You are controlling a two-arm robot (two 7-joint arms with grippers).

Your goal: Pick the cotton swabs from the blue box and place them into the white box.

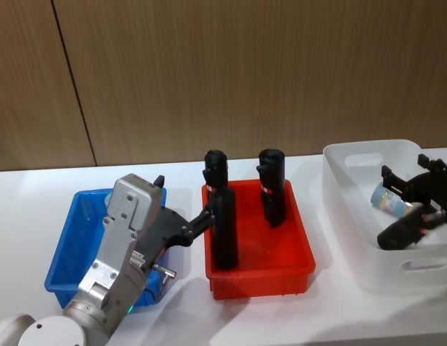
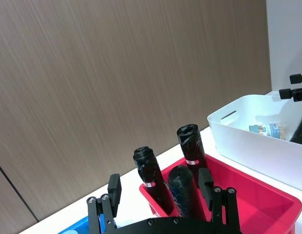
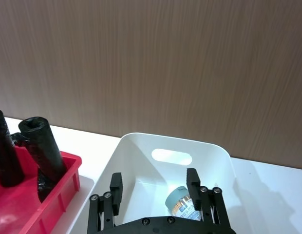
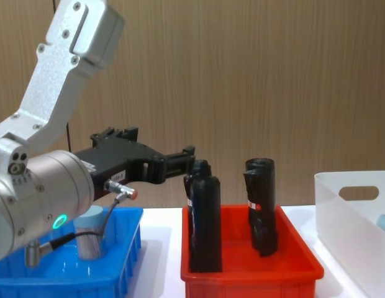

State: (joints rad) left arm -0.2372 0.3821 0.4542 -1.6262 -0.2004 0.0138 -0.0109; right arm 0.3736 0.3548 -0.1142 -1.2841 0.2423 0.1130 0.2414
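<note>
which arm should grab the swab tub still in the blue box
Left. The left gripper hovers over the blue box, jaws open, near the remaining cotton swab tub. The right gripper is over the white box.

Left arm reaches forward from lower left, wrist raised, left gripper (image 1: 209, 215) held level with fingers parted, nothing between them. Right gripper (image 1: 418, 189) at far right, held level, fingers spread, empty.

You have a white table (image 1: 36, 216) carrying three bins in a row. The blue box (image 1: 65, 249) sits on the robot's left, a red bin (image 1: 295, 249) in the middle and the white box (image 1: 353, 216) on the right, all standing apart directly on the tabletop.
</note>
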